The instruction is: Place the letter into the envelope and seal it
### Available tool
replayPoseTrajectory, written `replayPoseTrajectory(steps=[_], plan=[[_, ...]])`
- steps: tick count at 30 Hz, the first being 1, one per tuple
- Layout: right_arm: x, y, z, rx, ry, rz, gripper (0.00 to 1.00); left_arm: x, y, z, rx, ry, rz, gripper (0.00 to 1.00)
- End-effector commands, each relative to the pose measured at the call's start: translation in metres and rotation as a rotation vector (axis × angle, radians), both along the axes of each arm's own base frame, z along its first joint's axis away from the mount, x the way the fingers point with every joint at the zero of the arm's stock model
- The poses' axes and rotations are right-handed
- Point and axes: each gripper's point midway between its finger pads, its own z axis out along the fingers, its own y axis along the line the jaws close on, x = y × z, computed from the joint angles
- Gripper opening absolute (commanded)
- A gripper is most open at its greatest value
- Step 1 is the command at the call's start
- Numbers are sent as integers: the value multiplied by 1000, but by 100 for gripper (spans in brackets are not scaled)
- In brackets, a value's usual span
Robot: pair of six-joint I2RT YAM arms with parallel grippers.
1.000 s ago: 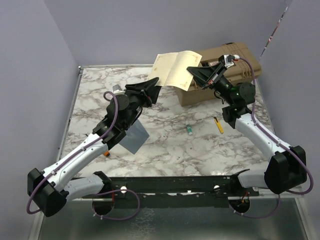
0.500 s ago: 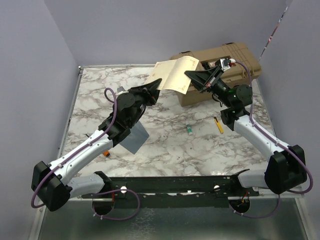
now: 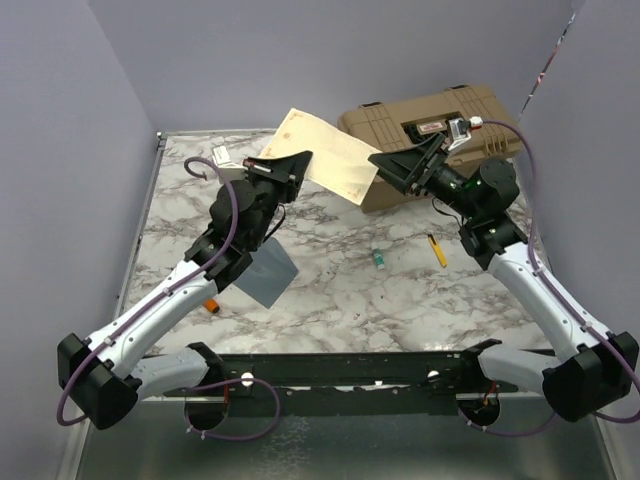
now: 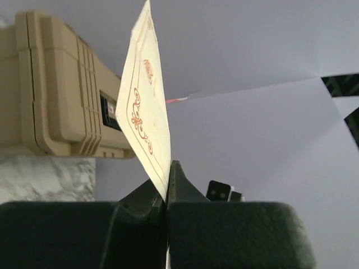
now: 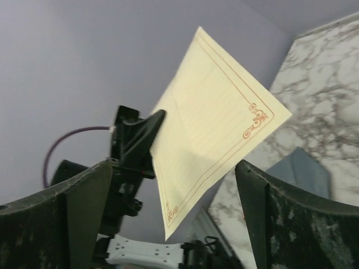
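Above the far edge of the bench (image 3: 330, 290) the letter (image 3: 320, 155) is hanging airborne, probably for carrying to the envelope (image 3: 268, 272) lying flat toward the near-left corner. The left gripper (image 3: 298, 163) is pinching the letter's edge, and the right gripper (image 3: 385, 170) is gaping wide beside it, empty.

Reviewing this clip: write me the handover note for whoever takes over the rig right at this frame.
Left gripper: shut on the letter, pinching one edge, with the sheet held up in the air.
Right gripper: open, holding nothing, beside the letter.
Envelope: lying flat on the left half of the table.
Done: letter is off the table.
Left: slide the letter into the envelope, then seal it.
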Motion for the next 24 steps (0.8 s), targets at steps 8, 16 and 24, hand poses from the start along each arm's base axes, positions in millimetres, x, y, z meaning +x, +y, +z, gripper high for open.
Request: replayPoseTrajectory(steps=[8, 16, 24], plan=[[-5, -8, -25, -580, -370, 46, 100, -59, -29, 50, 797, -559, -365, 0], [-49, 19, -7, -501, -611, 403, 100, -102, -42, 72, 855, -785, -555, 0], [-101, 19, 18, -307, -655, 618, 54, -112, -32, 97, 844, -842, -503, 0]])
